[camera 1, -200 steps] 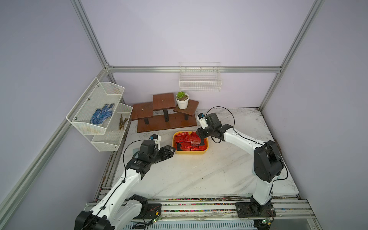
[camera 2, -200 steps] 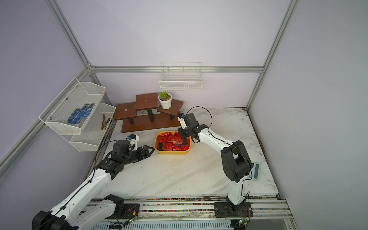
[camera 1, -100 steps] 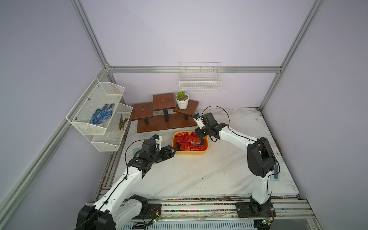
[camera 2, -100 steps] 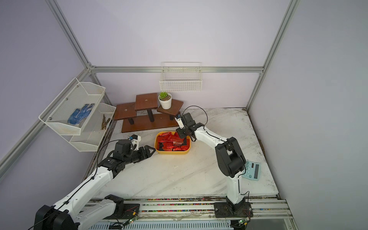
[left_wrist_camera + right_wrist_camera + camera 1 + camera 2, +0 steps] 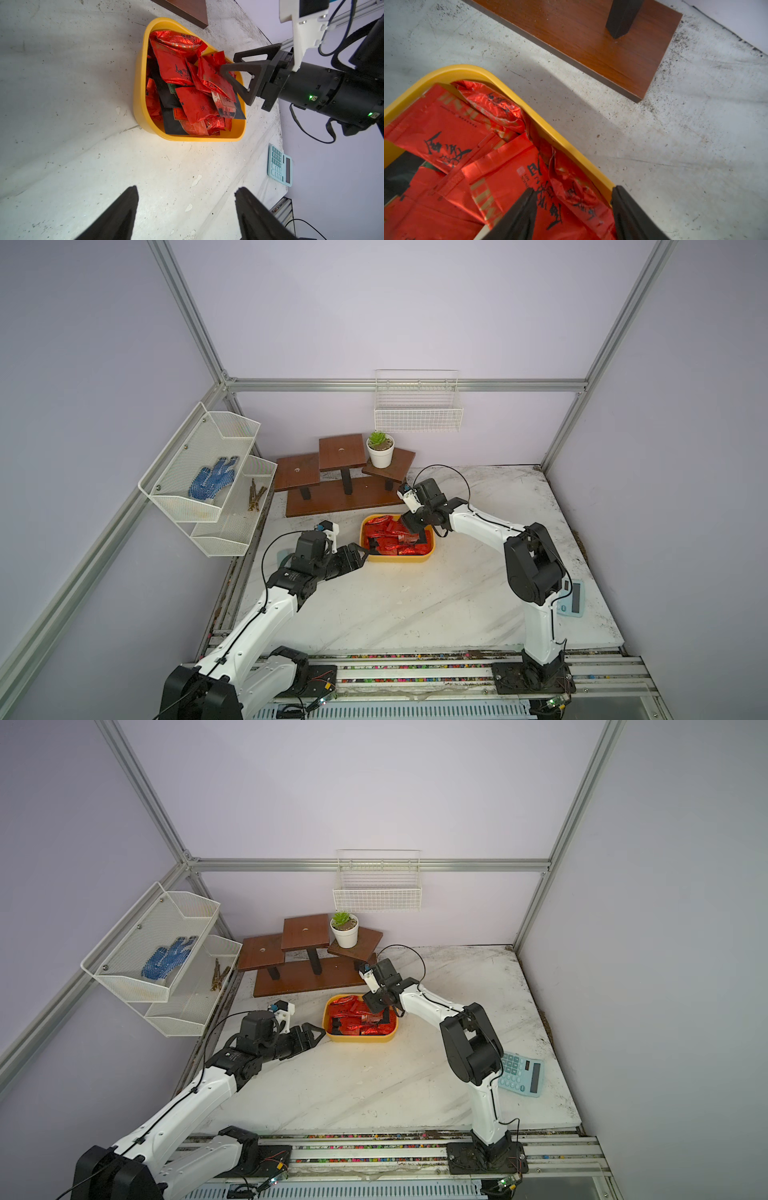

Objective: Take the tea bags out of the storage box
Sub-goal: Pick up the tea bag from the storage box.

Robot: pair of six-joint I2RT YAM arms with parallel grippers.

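storage box (image 5: 399, 559) (image 5: 360, 1038): yellow tub on the white desk (image 5: 395, 614), just in front of the wooden stepped stand (image 5: 340, 499); it stands where it stood a second ago.
tea bags (image 5: 390, 537) (image 5: 176, 64): red foil pouches and a few black sachets, heaped inside the storage box; every one that shows lies within its walls.
right gripper (image 5: 407, 526) (image 5: 574, 189): at the box's far wall, the one facing the stand, toward its right end. The jaws are spread, one over the red pouches and the other at the yellow rim. A crumpled pouch lies between them, not pinched.
left gripper (image 5: 362, 552) (image 5: 186, 188): low over bare desk, just beside the box's left end and apart from it; jaws spread and empty.
change, right arm (image 5: 469, 1048): over the last second its elbow has swung toward the middle of the desk, and the gripper has moved from the box's far right edge further in over the pouches.
change, calculator (image 5: 521, 1073): pale blue, near the desk's right edge. A second ago the right arm hid most of it in a top view; it now shows nearly whole.
change, left arm (image 5: 266, 614): scarcely moved.
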